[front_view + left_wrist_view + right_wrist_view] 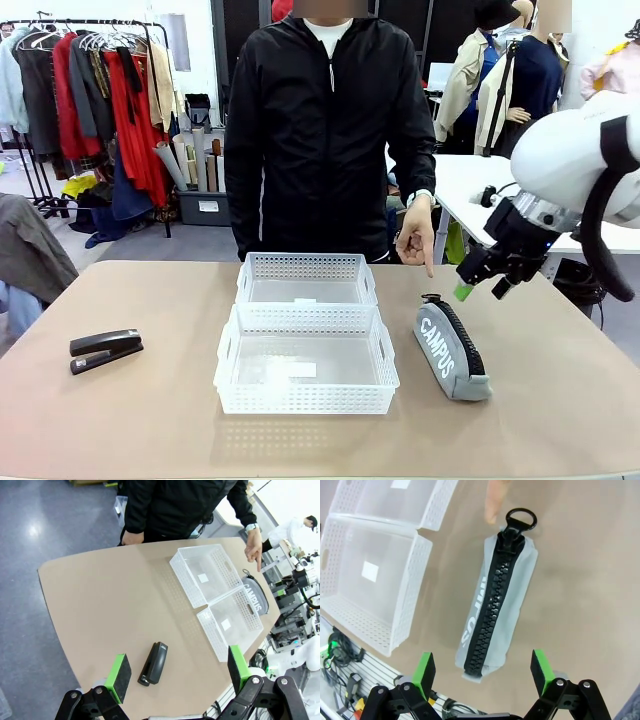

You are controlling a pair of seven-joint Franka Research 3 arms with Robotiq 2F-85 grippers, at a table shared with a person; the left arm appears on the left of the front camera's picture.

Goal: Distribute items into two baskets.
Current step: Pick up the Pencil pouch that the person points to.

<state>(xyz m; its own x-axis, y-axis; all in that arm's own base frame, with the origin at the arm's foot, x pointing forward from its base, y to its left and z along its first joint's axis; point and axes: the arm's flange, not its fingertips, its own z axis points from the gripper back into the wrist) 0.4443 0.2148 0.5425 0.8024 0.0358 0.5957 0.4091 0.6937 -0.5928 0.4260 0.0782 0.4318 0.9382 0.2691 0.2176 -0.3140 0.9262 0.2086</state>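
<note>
A tan tabletop (120, 420) stands in a workroom, with a clothes rack (100, 90) of coats at the far left and a person (330, 130) in a black jacket at the far side. At the table's middle two white lattice baskets sit end to end, touching: the near basket (232, 352) and the far basket (245, 282). A grey CAMPUS pouch (450, 350) lies just right of them, zip upward. The right gripper (482, 290) hovers above the pouch's far end, tilted down, fingers spread wide and holding nothing. The person's hand (416, 240) points an index finger down at that same end. A black stapler (105, 350) lies well apart at the table's left. The left gripper (180, 672) hangs high off to the side, facing the stapler, released and empty.
</note>
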